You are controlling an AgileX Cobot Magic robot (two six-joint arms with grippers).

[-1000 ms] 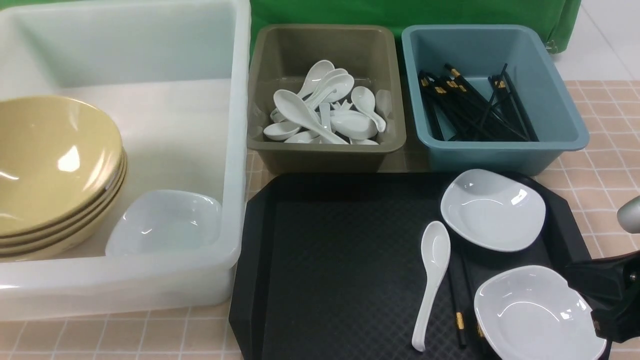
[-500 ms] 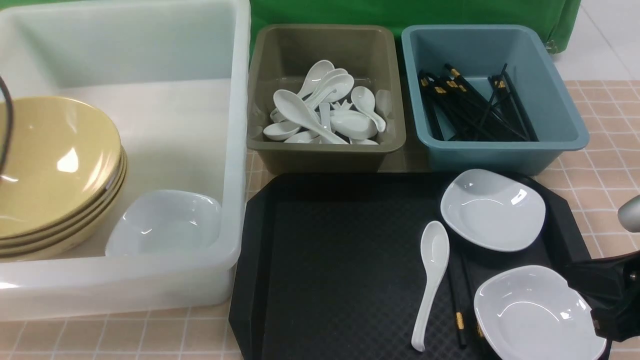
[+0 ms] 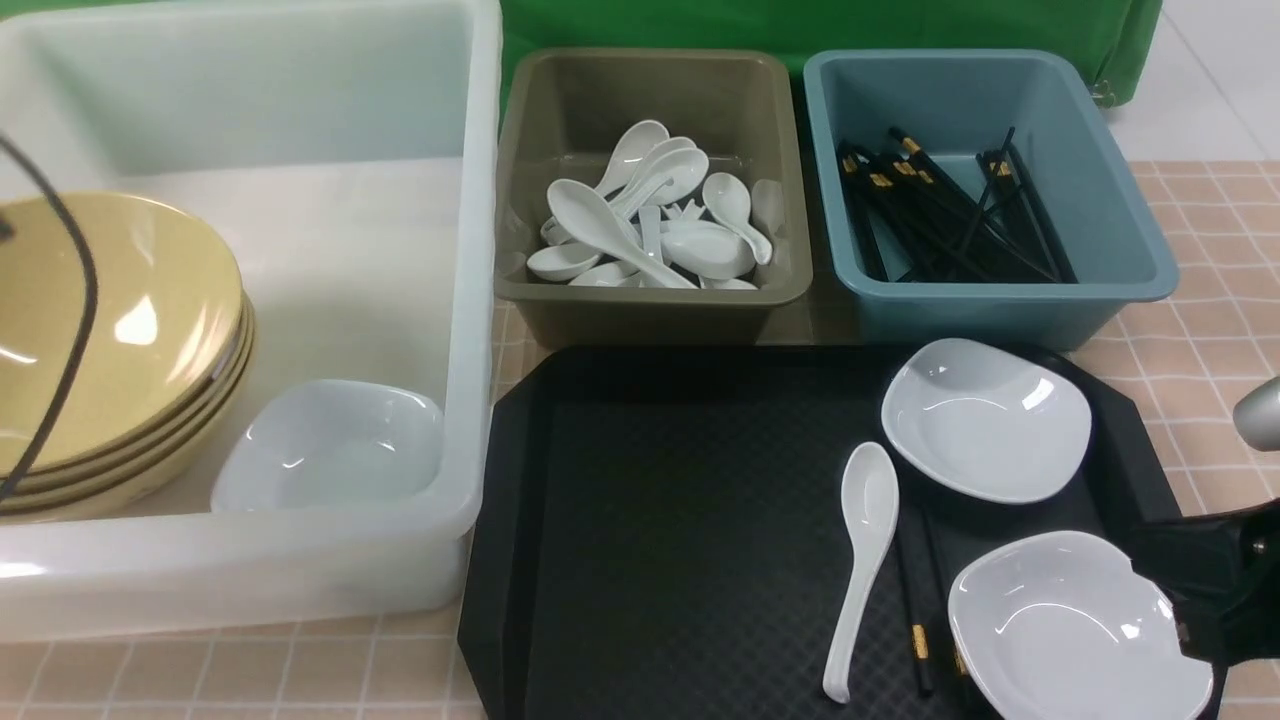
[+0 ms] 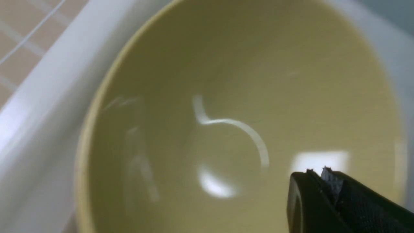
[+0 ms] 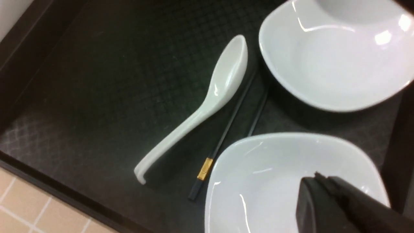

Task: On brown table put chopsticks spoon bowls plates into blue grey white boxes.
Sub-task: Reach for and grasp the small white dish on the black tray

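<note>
Stacked yellow bowls [image 3: 130, 330] and one white plate [image 3: 330, 445] lie in the white box [image 3: 300, 580]. My left gripper [image 4: 318, 173] hangs over the top bowl [image 4: 226, 81], shut and empty. The grey box [image 3: 650, 310] holds several spoons [image 3: 650, 225]. The blue box [image 3: 980, 310] holds several chopsticks [image 3: 950, 215]. On the black tray [image 3: 680, 520] lie one spoon [image 3: 865, 560] [image 5: 207, 106], a pair of chopsticks [image 3: 915, 600] [image 5: 226, 129] and two plates, far [image 3: 985, 420] [image 5: 333, 64] and near [image 3: 1070, 625] [image 5: 275, 181]. My right gripper [image 5: 318, 179] is shut above the near plate.
The brown table [image 3: 1200, 230] carries all three boxes and the tray. A black cable [image 3: 60, 330] hangs across the bowls at the left edge. Green cloth [image 3: 800, 25] runs behind the boxes. The right arm's black body [image 3: 1220, 590] overlaps the tray's right corner.
My left gripper has shut. A black cable has swung into the front view over the bowls. The right arm has stayed by the near plate.
</note>
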